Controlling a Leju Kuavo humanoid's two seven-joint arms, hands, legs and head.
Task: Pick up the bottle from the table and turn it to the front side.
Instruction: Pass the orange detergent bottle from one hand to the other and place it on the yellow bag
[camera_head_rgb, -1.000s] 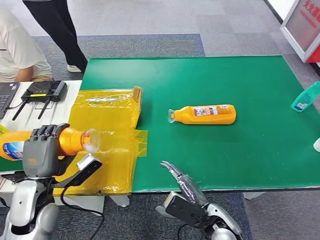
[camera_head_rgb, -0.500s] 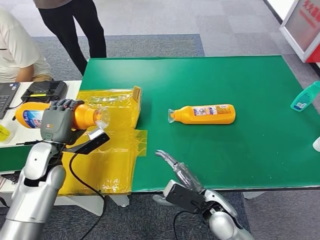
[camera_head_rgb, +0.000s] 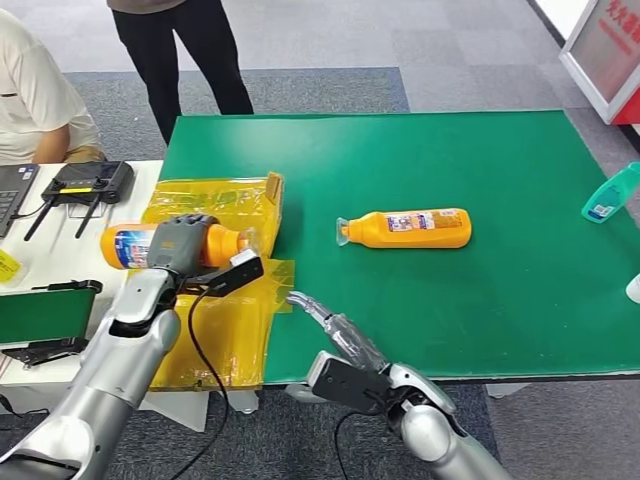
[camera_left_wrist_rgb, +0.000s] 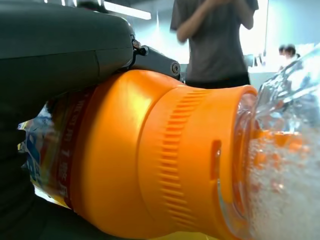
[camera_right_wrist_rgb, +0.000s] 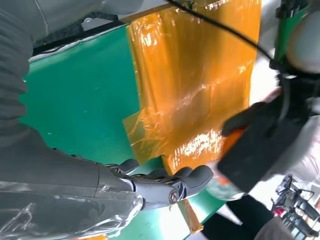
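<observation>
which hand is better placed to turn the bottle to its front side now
Left. The left hand already grips the orange bottle above the yellow sheet, while the right hand hangs empty at the table edge.

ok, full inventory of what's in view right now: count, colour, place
held bottle: 1, orange with clear cap, in the left hand above the yellow sheet
lying bottle: 1, orange, on its side mid-table
teal bottle: 1, at the table's right edge
table: 1, green top
yellow sheet: 1, clear yellow plastic, over the table's left end
router: 1, black, on the white side table
people: 2, one standing, one seated, beyond the table
left hand: grips the held bottle
right hand: fingers extended, holding nothing, over the table's near edge
</observation>
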